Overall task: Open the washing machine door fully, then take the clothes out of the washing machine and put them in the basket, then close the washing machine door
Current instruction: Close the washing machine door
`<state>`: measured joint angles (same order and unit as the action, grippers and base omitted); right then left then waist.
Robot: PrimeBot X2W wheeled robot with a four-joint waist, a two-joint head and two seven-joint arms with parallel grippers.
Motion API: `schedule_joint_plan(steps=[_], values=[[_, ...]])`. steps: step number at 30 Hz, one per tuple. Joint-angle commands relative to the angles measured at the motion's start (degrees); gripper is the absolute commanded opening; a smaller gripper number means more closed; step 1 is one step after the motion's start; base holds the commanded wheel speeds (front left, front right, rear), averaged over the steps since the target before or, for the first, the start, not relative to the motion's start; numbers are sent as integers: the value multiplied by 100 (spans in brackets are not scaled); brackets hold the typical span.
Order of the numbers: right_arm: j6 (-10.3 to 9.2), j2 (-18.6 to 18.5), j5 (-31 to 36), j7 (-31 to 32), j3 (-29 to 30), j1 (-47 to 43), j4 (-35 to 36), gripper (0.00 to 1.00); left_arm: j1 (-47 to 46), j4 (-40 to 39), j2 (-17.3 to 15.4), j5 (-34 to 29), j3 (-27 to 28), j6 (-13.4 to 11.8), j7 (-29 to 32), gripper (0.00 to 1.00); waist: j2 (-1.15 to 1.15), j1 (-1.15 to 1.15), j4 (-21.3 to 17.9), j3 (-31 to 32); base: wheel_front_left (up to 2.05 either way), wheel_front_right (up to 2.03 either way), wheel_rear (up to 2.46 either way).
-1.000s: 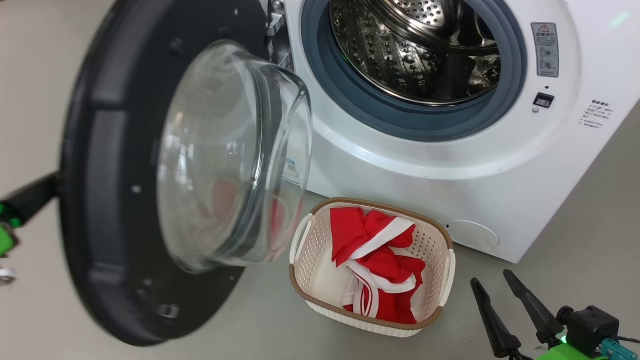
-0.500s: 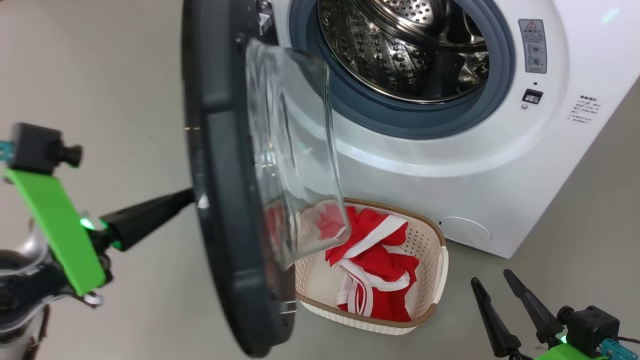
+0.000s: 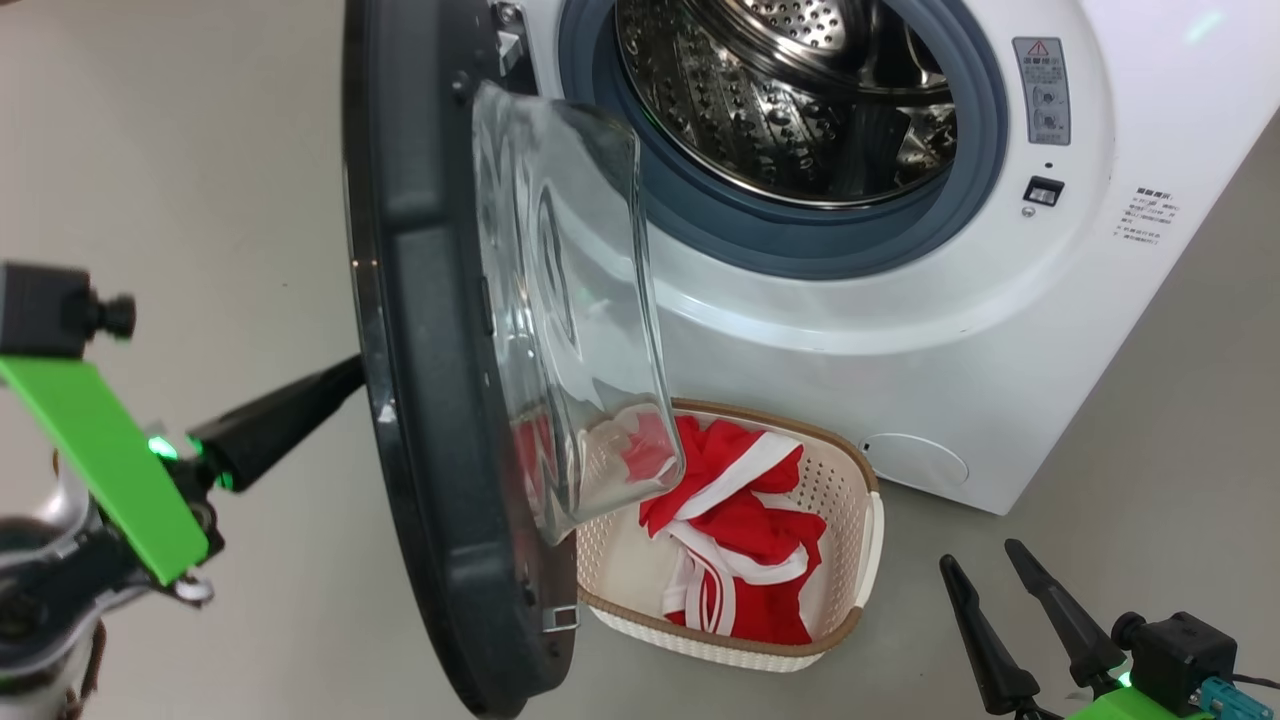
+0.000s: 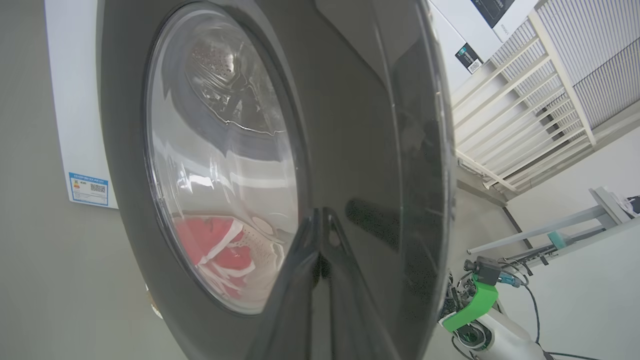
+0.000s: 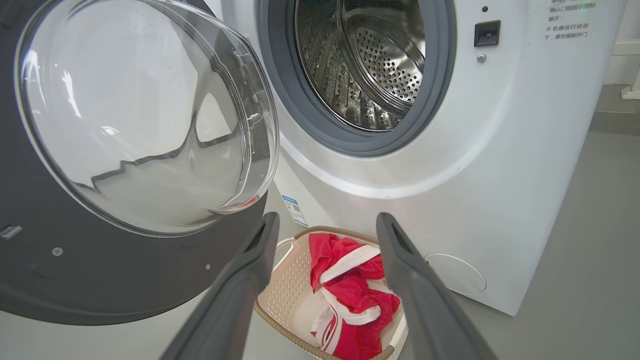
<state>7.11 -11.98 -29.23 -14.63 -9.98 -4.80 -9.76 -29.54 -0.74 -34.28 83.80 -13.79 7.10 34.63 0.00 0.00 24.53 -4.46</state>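
The washing machine door (image 3: 420, 300) stands swung partway out from the washing machine (image 3: 800, 360), nearly edge-on in the head view, with its glass bowl facing the steel drum (image 3: 780, 110). The left tool (image 3: 345, 375) has its fingers shut together, and their tips touch the door's glossy outer face. The clothes (image 3: 745, 500), red with white bands, lie in the basket (image 3: 838, 495). The basket sits on the floor (image 3: 200, 150) just before the machine's front. The right tool (image 3: 978, 553) hangs open, holding nothing, near the basket's right side.

Clothes (image 3: 745, 505) in the basket (image 3: 868, 530), basket before the washing machine (image 3: 900, 370) — washing machine door (image 3: 420, 400) at its left
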Motion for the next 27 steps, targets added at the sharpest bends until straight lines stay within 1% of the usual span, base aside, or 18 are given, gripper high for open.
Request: schedule_joint_plan(steps=[1,4,5,7,8,9,12,14,16,17,19,20,21,22,23,24,27], values=[[37,-45,-8,-37,-96,34,111,100,67,-10,-290,9,273,38,-169,0,0,0,4,49,0,0,0],[37,-23,-7,-37,-103,24,106,100,347,107,-264,12,274,38,-460,0,0,0,13,108,0,0,0],[37,-17,-6,-37,-106,18,104,100,444,156,-236,44,295,38,-569,5,0,0,17,128,0,0,0],[37,-8,-5,-37,-115,6,98,100,645,247,-191,120,321,38,-737,8,0,0,22,169,0,0,0],[37,-6,-6,-37,-120,1,95,100,750,298,-186,127,332,38,-825,11,0,0,24,184,0,0,0],[37,-5,-8,-37,-126,-4,91,100,850,364,-175,127,341,38,-920,18,0,0,24,202,0,0,0],[37,-1,-10,-37,-146,-17,84,100,1036,475,-117,170,354,38,-1096,18,0,0,22,234,0,0,0],[37,0,-12,-37,-165,-29,84,100,1220,586,-51,213,393,38,-1300,25,0,0,19,254,0,0,0],[37,5,-15,-37,-186,-48,77,100,1412,685,7,230,400,38,-1484,27,0,0,9,285,0,0,0],[37,6,-17,-37,-192,-55,75,100,1500,727,33,235,396,38,-1563,31,0,0,5,295,0,0,0],[37,7,-20,-37,-188,-79,75,100,1660,821,130,319,425,38,-1733,45,0,0,6,308,0,0,0],[37,7,-20,-37,-183,-91,75,100,1734,877,175,362,443,38,-1806,49,0,0,6,314,0,0,0],[37,5,-19,-37,-180,-99,76,100,1804,943,205,380,456,38,-1876,69,0,0,5,310,0,0,0],[37,0,-17,-37,-177,-103,77,100,1862,1009,235,382,459,38,-1947,85,0,0,4,306,0,0,0],[37,-8,-18,-37,-177,-106,77,100,1917,1064,259,371,450,38,-2010,95,0,0,0,304,0,0,0],[37,-17,-19,-37,-175,-107,77,100,1969,1124,292,360,453,38,-2098,100,0,0,-4,298,0,0,0],[37,-31,-27,-37,-171,-106,74,100,2107,1253,402,327,459,38,-2368,100,0,0,-24,295,0,0,0]])
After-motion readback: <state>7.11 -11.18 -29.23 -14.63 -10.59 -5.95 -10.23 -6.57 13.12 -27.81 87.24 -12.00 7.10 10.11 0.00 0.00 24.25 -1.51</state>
